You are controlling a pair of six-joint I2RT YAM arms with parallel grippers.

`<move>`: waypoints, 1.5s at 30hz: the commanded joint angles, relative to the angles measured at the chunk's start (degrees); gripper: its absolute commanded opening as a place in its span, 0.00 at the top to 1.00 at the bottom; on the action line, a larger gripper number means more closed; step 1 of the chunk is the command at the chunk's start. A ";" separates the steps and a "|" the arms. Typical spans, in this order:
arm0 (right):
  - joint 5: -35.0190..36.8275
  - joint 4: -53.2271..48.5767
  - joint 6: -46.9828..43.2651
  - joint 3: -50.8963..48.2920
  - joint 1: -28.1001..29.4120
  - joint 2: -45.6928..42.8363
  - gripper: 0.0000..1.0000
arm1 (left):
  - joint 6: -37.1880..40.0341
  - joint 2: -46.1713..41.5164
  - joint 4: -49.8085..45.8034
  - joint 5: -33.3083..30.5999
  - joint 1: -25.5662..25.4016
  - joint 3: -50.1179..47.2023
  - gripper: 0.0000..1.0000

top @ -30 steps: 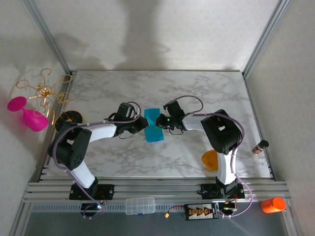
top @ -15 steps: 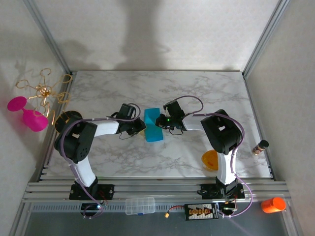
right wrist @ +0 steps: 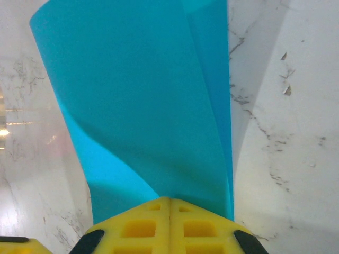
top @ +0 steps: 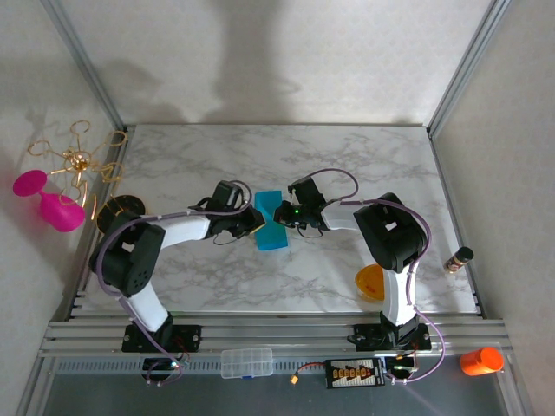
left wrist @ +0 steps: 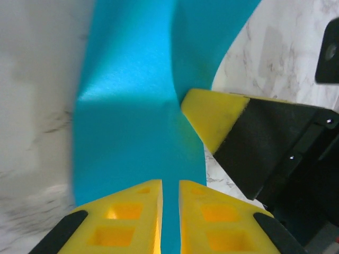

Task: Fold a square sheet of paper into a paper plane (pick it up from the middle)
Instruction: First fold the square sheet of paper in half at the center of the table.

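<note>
Pinching the square sheet of paper (top: 270, 227) from one side, the right arm holds it doubled over at the middle of the worktop (top: 347, 165). The left gripper (left wrist: 169, 214) has its fingers open a sliver above the sheet. The right gripper (right wrist: 169, 225) has its fingers pressed together on the folded layers. For a clean crease, I'd say the edges want matching and the paper pulling taut before flattening. The small orange bowl (top: 366, 282) by the right base looks empty, though the arm partly hides it.
</note>
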 commanded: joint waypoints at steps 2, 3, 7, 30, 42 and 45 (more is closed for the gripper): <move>9.07 -13.61 -0.22 -4.43 -0.02 6.54 1.00 | -1.08 3.07 0.15 1.01 -0.31 0.83 0.84; 9.15 -13.69 -0.22 -4.43 -0.02 6.62 1.00 | -0.74 3.38 -0.43 0.60 -0.31 0.76 0.84; 9.61 -14.34 -0.15 -4.30 -0.01 6.86 1.00 | 1.10 4.10 -2.40 -1.53 -0.22 -1.34 0.84; 11.89 -14.32 1.54 -4.66 -0.02 6.50 1.00 | -3.56 -2.99 7.83 3.06 -0.81 -5.94 0.83; 12.48 -14.13 1.58 -4.88 -0.02 6.55 1.00 | -1.29 1.67 0.41 -1.62 -1.01 -8.54 0.84; 12.75 -14.23 1.36 -4.63 -0.01 6.62 1.00 | -1.33 0.13 -0.39 -2.51 -1.01 -11.30 0.83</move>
